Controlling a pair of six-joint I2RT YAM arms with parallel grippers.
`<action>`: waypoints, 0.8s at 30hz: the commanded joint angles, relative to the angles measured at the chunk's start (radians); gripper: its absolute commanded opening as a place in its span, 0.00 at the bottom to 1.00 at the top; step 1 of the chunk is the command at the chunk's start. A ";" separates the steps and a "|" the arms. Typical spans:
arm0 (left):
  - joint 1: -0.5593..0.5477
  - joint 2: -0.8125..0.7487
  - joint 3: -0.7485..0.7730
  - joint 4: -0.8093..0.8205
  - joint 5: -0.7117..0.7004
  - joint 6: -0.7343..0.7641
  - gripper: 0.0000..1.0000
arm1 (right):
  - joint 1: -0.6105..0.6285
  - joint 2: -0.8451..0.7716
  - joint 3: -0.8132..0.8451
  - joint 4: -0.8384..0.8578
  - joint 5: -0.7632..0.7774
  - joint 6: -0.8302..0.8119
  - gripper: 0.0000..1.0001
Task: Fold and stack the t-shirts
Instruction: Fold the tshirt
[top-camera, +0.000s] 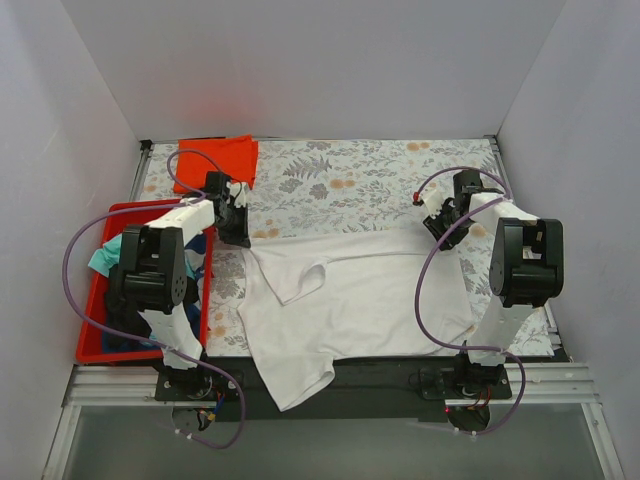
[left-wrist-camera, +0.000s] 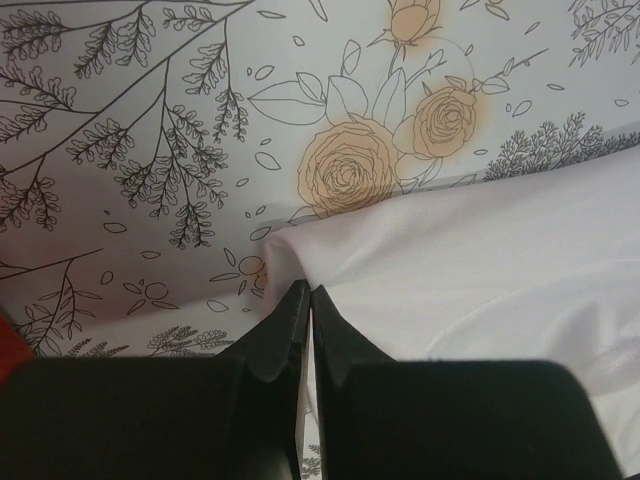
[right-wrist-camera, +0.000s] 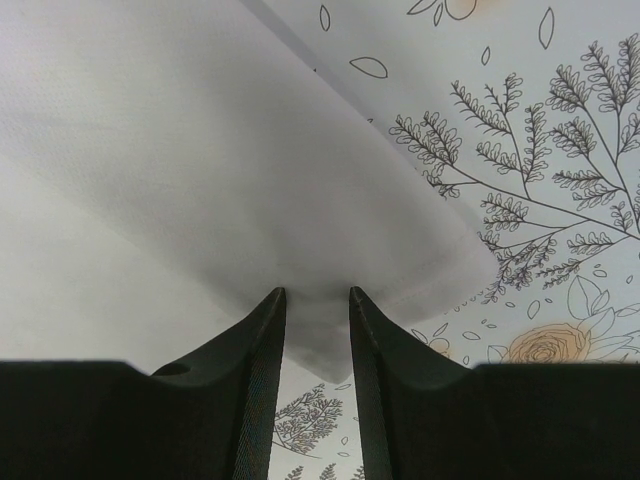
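White t-shirt (top-camera: 350, 300) lies mostly flat on the counter (top-camera: 390, 372), centred toward the near edge. One sleeve or hem flap droops over the near edge left of centre, and another fold is turned back on the shirt's left half. Red bin (top-camera: 90, 310) sits along the left edge, beside the shirt and not touching it as far as I can tell. It holds a teal t-shirt (top-camera: 100, 260) at its far end, plus a bit of blue cloth by its right wall. The left arm hides most of the bin's inside. Left claw (top-camera: 240, 238) is at the shirt's far-left corner. In the wrist view the left claw (left-wrist-camera: 305, 300) has its fingers pressed nearly together with a sliver of white cloth between them, so it is pinching the shirt edge; the cloth bunches up just ahead of the tips. Right claw (top-camera: 440, 238) is at the shirt's far-right corner. In its wrist view the right claw (right-wrist-camera: 312, 300) shows an open gap with a folded white corner just past the tips, which it does not grip, and the cloth there is raised off the floral covering (top-camera: 350, 180). Orange-red t-shirt (top-camera: 225, 160) is folded square at the far-left corner of the counter, well apart from the white one.
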 joint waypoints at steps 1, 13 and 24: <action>0.006 -0.002 0.047 -0.007 0.019 0.033 0.01 | 0.001 0.007 0.021 0.011 0.028 -0.011 0.38; -0.083 -0.185 0.024 -0.019 0.040 0.184 0.42 | 0.001 -0.157 0.075 -0.080 -0.104 -0.006 0.41; -0.207 -0.076 -0.011 -0.019 -0.117 0.171 0.36 | 0.039 -0.028 0.073 -0.075 -0.018 -0.001 0.38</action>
